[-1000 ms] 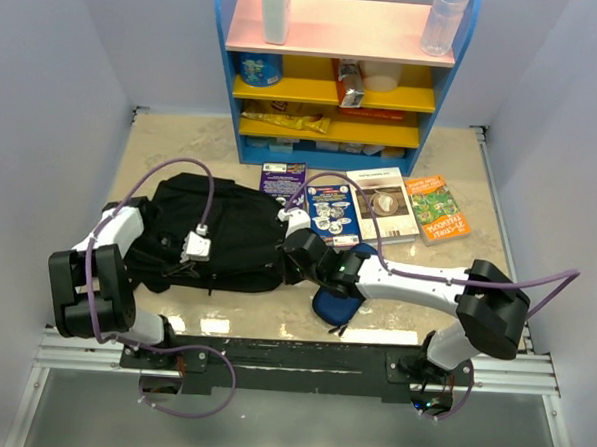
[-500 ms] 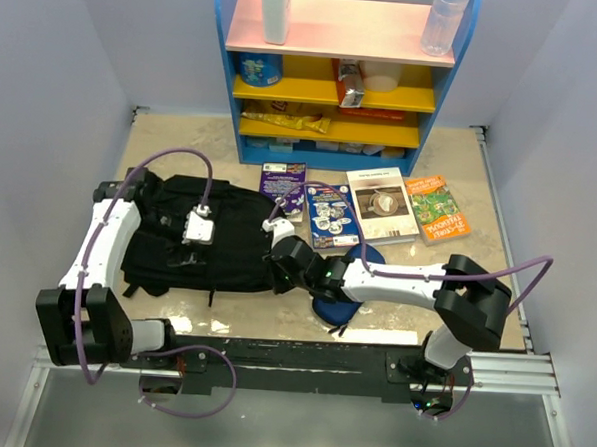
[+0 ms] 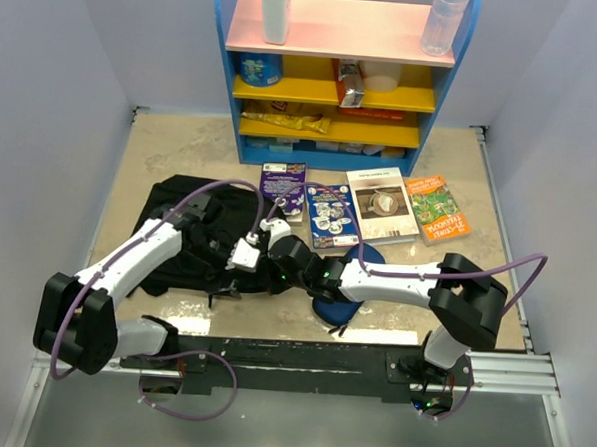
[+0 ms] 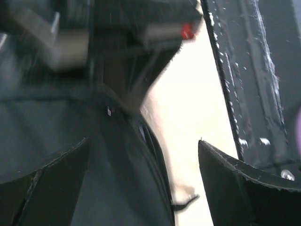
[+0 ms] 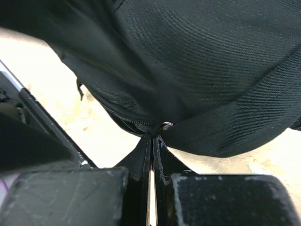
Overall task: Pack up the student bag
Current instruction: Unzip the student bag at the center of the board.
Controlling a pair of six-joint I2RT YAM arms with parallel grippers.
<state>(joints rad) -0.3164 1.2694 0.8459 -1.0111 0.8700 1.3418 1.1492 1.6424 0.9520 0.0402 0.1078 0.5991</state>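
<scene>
The student bag (image 3: 193, 228), a large black fabric backpack, lies flat on the table's left half. My right gripper (image 3: 279, 255) is at its right front corner. In the right wrist view the right gripper (image 5: 153, 135) is shut on the bag (image 5: 202, 61) where the zipper ends, just below a small metal ring (image 5: 167, 125). My left gripper (image 3: 249, 259) hovers close beside it over the same corner. The left wrist view shows the left gripper (image 4: 143, 141) wide open, with the bag's edge (image 4: 117, 179) and bare table below.
Several books (image 3: 384, 203) lie in a row right of the bag. A dark-blue oval pencil case (image 3: 336, 304) sits under my right arm. A blue shelf unit (image 3: 336, 75) stands at the back. The black front rail (image 4: 249, 70) runs close by the left gripper.
My left gripper opened and swung from the middle of the bag to its right front corner, beside the right gripper. The right gripper stayed shut on the bag and pushed left.
</scene>
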